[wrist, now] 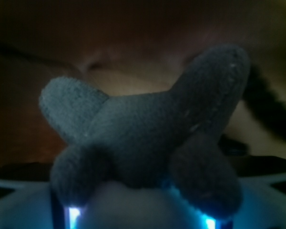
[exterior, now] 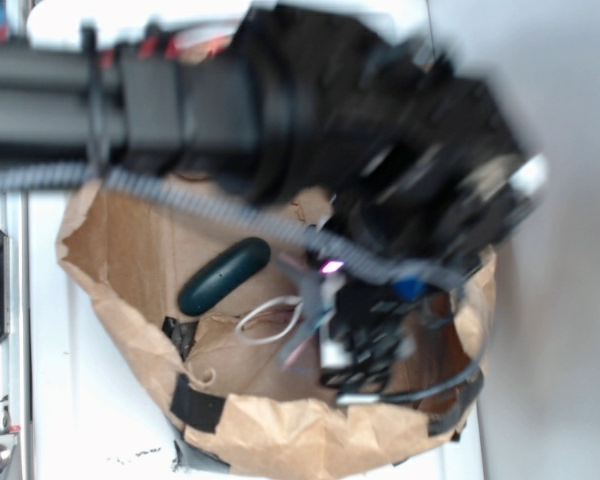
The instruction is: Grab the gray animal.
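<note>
The gray animal (wrist: 148,129) fills the wrist view as a fuzzy gray plush with its limbs spread, seen very close. It sits between my gripper's (wrist: 140,217) two blue-lit fingers (wrist: 69,214), and its lower limbs drape over both of them. In the exterior view my gripper (exterior: 355,345) reaches down into the brown paper bag (exterior: 280,430). There the gray animal (exterior: 298,338) shows only as a blurred gray and pink patch at the fingers, with its white string loop (exterior: 268,322) trailing left. The jaws stand closed against the plush.
A dark green oval object (exterior: 223,275) lies in the bag to the left of my gripper. The bag's crumpled walls rise all round, patched with black tape (exterior: 195,405). The black arm (exterior: 280,100) and its coiled cable (exterior: 180,195) cross above the bag.
</note>
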Controlling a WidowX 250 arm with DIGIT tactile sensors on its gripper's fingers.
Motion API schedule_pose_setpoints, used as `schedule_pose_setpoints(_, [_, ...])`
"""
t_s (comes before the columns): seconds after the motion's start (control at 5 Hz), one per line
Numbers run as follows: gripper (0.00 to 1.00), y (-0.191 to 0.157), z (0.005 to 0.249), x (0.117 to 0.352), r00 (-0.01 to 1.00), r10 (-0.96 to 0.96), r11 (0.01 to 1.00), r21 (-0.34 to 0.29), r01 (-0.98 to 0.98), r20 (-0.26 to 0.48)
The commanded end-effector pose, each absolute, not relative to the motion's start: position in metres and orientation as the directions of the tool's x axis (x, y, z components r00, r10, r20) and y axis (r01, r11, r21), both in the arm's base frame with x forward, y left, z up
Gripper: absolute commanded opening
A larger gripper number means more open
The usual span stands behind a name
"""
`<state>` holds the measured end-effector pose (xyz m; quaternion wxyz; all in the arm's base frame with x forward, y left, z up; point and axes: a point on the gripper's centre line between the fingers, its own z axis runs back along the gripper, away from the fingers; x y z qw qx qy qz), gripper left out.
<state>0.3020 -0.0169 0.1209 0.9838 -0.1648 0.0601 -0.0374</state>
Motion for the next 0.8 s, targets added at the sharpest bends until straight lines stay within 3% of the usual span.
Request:
schedule_pose_setpoints(0.0, [0.00, -0.004, 0.182, 0.262, 0.966, -0.116, 0.956, -0.238, 0.171, 0.230])
schedule_pose_setpoints(0.2, [0.00, 0.008, 0.178, 0.234, 0.922, -0.110, 0.954, -0.219, 0.202, 0.371])
schedule_pose_setpoints(0.4, [0.00, 0.011, 0.187, 0.239, 0.941, -0.123, 0.952, -0.230, 0.202, 0.316])
schedule_pose_setpoints(0.6, [0.00, 0.007, 0.193, 0.244, 0.951, -0.145, 0.965, -0.172, 0.197, 0.271])
